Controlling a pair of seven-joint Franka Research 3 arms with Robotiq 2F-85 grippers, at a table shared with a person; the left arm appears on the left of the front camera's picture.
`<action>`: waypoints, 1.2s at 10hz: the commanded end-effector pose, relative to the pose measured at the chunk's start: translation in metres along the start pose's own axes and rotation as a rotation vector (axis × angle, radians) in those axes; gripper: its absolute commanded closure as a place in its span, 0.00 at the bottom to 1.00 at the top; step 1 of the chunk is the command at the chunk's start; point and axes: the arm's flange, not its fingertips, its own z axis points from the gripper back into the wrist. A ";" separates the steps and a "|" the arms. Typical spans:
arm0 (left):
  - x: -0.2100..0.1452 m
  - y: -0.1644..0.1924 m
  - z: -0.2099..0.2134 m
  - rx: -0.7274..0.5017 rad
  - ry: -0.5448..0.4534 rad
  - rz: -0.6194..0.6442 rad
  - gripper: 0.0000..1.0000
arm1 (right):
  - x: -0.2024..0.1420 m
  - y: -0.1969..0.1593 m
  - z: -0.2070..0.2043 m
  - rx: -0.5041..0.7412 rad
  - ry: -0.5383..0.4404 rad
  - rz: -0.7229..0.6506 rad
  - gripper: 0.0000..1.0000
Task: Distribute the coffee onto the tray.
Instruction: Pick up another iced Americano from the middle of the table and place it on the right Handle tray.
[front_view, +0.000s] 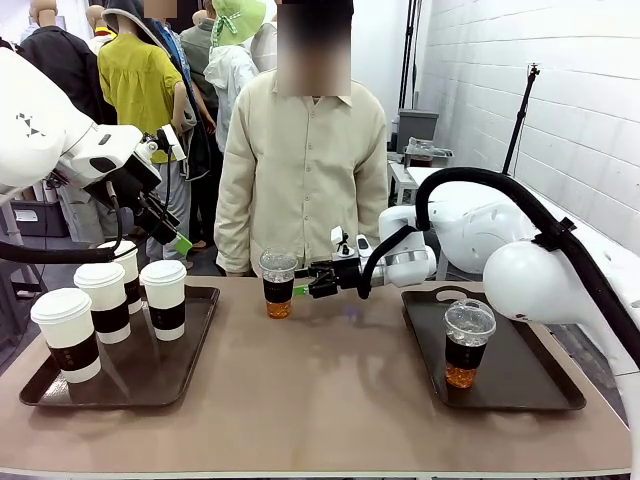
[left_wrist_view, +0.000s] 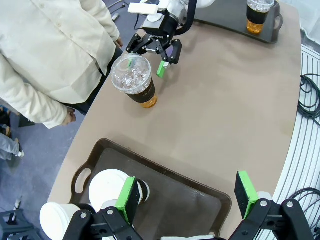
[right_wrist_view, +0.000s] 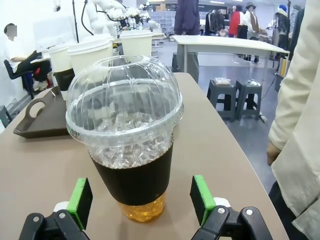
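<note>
A clear dome-lidded cup of amber coffee (front_view: 278, 285) (left_wrist_view: 135, 80) (right_wrist_view: 125, 135) stands on the bare table at the far middle edge. My right gripper (front_view: 303, 287) (left_wrist_view: 162, 55) (right_wrist_view: 141, 200) is open, with both green pads still just short of the cup. A second clear cup (front_view: 467, 345) (left_wrist_view: 257, 15) stands on the right tray (front_view: 520, 385). Several white lidded cups with dark sleeves (front_view: 107, 300) (left_wrist_view: 112, 185) stand on the left tray (front_view: 150, 375) (left_wrist_view: 165, 175). My left gripper (front_view: 175, 238) (left_wrist_view: 187, 195) hangs open above that tray, holding nothing.
A person in a cream shirt (front_view: 300, 160) (left_wrist_view: 55, 55) (right_wrist_view: 300, 130) stands at the far edge right behind the middle cup, hands down by the sides. The brown tabletop (front_view: 320, 400) lies bare between the two trays, except for the middle cup.
</note>
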 end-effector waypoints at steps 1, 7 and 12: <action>-0.001 0.001 0.000 -0.009 -0.008 0.002 0.00 | 0.003 -0.011 -0.009 0.030 0.018 -0.021 0.00; -0.001 0.001 0.000 -0.009 -0.008 0.002 0.00 | 0.004 -0.013 -0.024 0.086 0.019 -0.028 0.00; -0.001 0.001 0.000 -0.009 -0.008 0.002 0.00 | 0.010 -0.016 -0.047 0.146 0.012 -0.046 0.00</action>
